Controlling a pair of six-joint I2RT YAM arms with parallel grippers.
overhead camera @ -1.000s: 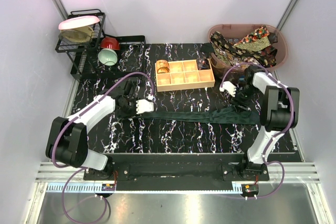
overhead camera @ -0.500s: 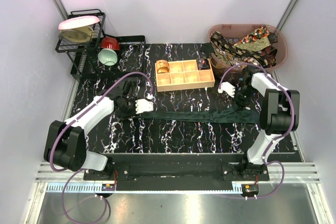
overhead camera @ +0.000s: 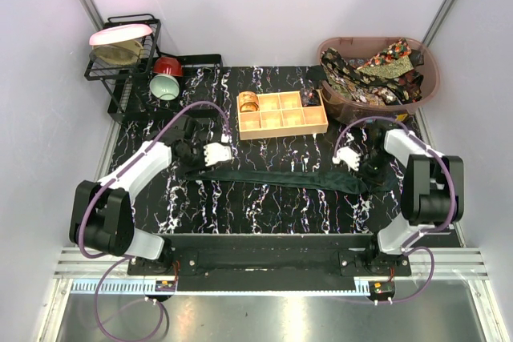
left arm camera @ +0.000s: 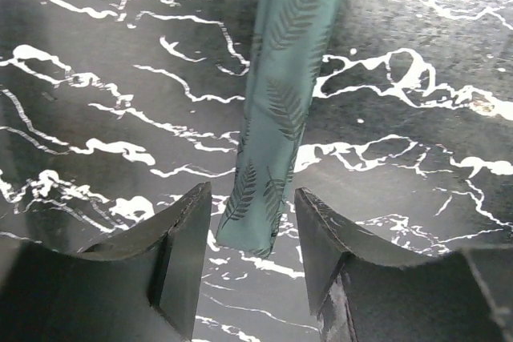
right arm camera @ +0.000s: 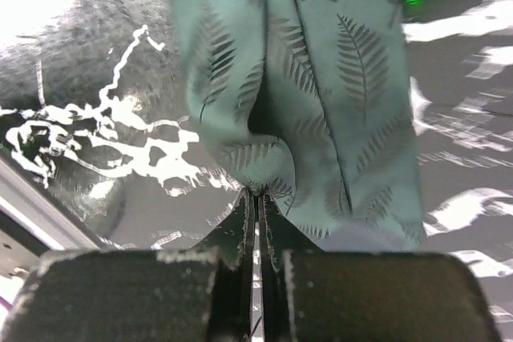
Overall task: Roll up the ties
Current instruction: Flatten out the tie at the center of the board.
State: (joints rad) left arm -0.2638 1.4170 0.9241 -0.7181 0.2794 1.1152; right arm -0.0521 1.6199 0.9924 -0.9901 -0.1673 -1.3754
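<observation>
Both arms have shifted since a second ago: the right end effector (overhead camera: 346,158) has come nearer, while the left end effector (overhead camera: 215,152) has moved a little toward the far side. The dark green fern-patterned fabric necktie (overhead camera: 272,175) lies stretched left to right across the black white-veined marble surface (overhead camera: 264,214), near of the tan wooden compartment box (overhead camera: 280,114). The other patterned ties sit heaped in the pink oval plastic basket (overhead camera: 377,70) at the far right.

The step in hand looks like readying this tie for rolling. To do it well, the strip should be straight and flat before the first turn, so the bunched wide end wants smoothing out (creases there would wind into the roll). The roll is best begun at one tip, kept tight and square to the tie's length.

In the left wrist view the jaws stand partly apart, straddling the narrow tip (left arm camera: 280,102) without clamping it; the tip rests on the marble between them. In the right wrist view the jaws are pressed together, and the puckered wide end (right arm camera: 321,78) gathers into their tips, so they appear to nip a fold of it.
</observation>
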